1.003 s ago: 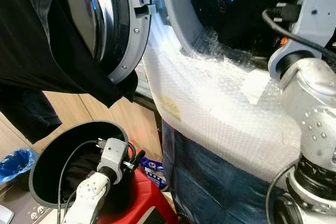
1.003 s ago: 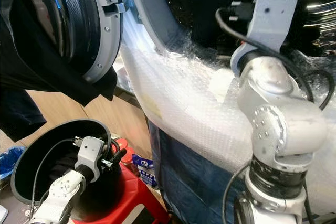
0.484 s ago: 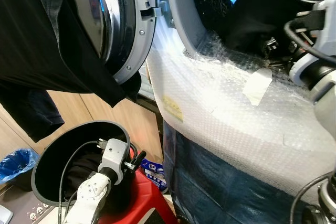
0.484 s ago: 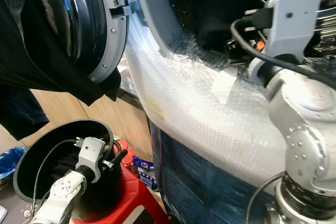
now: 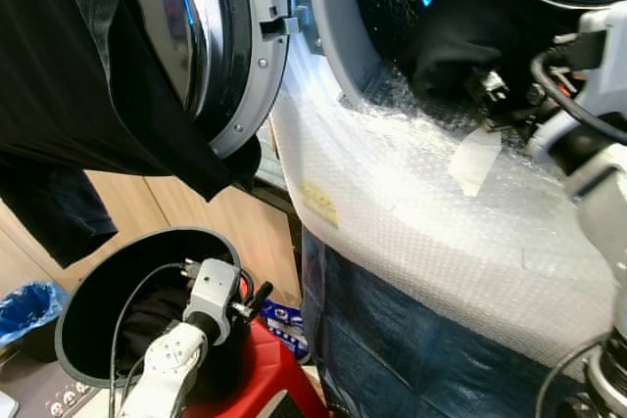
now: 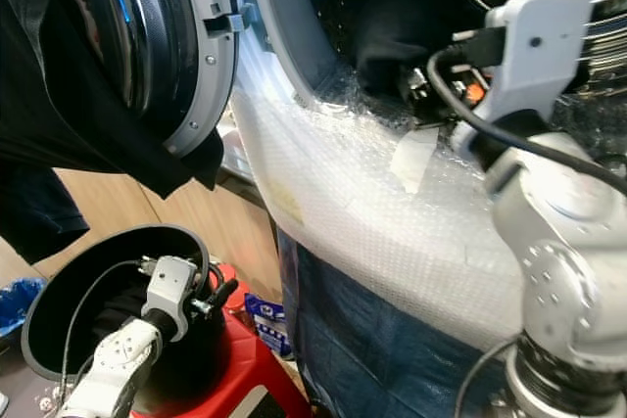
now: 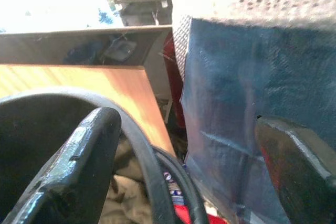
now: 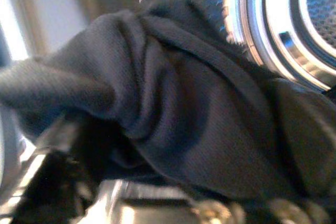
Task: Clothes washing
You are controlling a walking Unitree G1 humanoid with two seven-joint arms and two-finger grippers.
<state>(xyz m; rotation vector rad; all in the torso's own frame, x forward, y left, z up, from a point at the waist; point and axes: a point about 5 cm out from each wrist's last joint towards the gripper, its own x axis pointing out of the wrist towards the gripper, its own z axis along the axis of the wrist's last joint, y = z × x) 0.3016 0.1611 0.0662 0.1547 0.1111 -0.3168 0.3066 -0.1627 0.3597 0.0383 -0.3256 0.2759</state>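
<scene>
At the bubble-wrapped rim of the washing-machine drum (image 5: 392, 95), the right gripper (image 5: 487, 85) is open against a bunched black garment (image 5: 456, 41); the left gripper (image 5: 257, 296) hangs unclenched over the black round bin (image 5: 73, 325).

Black garment (image 5: 460, 41) — white bubble wrap (image 5: 431, 203), dark blue sheet (image 5: 411, 340), red stool (image 5: 265, 379).

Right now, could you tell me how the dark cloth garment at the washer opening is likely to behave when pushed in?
The dark cloth garment is deeply folded, so probably floppy and bunches. Its knit looks matte, so likely not slippery on the bubble wrap.
</scene>
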